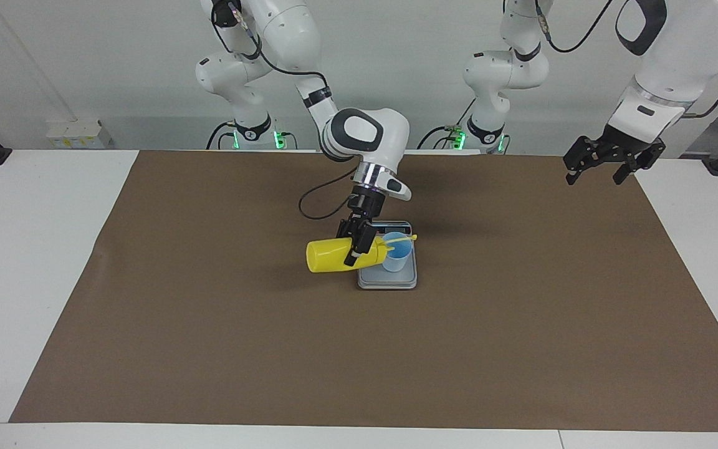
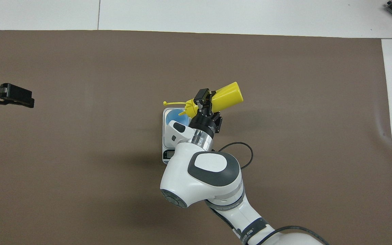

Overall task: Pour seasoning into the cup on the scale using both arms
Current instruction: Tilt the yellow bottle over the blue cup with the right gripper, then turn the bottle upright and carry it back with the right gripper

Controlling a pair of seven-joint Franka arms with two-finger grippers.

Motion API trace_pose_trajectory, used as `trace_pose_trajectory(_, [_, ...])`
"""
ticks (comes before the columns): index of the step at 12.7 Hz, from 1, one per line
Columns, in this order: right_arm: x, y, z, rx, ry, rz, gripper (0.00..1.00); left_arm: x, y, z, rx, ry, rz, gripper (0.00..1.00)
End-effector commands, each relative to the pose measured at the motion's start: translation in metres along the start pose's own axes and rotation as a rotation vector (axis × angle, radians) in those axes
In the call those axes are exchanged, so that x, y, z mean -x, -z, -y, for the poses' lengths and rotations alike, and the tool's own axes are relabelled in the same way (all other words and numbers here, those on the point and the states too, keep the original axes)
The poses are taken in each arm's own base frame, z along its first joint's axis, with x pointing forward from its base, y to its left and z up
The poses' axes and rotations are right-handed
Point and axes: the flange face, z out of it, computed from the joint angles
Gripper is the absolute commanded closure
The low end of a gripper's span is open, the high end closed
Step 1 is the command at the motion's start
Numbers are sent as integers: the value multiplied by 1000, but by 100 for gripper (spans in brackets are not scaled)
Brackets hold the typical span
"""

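Observation:
My right gripper (image 1: 359, 246) is shut on the yellow seasoning bottle (image 1: 328, 255), held tipped on its side. The bottle's nozzle points into the light-blue cup (image 1: 396, 255), and its cap strap (image 1: 404, 237) sticks out over the cup. The cup stands on the silver-grey scale (image 1: 390, 280) in the middle of the mat. In the overhead view the right gripper (image 2: 205, 100) grips the bottle (image 2: 228, 95) near its nozzle, above the cup (image 2: 173, 116) and scale (image 2: 166, 136). My left gripper (image 1: 608, 165) is open and empty, raised over the left arm's end of the mat; it also shows in the overhead view (image 2: 9, 97).
A brown mat (image 1: 209, 343) covers most of the white table (image 1: 35, 249). A black cable loop (image 1: 315, 206) hangs from the right arm, nearer to the robots than the scale.

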Motion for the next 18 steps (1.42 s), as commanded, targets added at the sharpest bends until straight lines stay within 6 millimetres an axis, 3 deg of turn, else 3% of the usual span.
trace_pose_trajectory(1, [28,4,-18,-37,-98,-33,94,8,2,1,7,9,6,0])
trace_pose_trajectory(6, [68,-1,-38,-252,-386,-85,93,8,2,1,7,9,8,0])
trace_pose_trajectory(12, [149,-25,-68,-426,-706,-201,92,8,2,1,7,9,6,0])
trace_pose_trajectory(18, [259,-66,-69,-612,-912,-352,92,8,2,1,7,9,6,0])
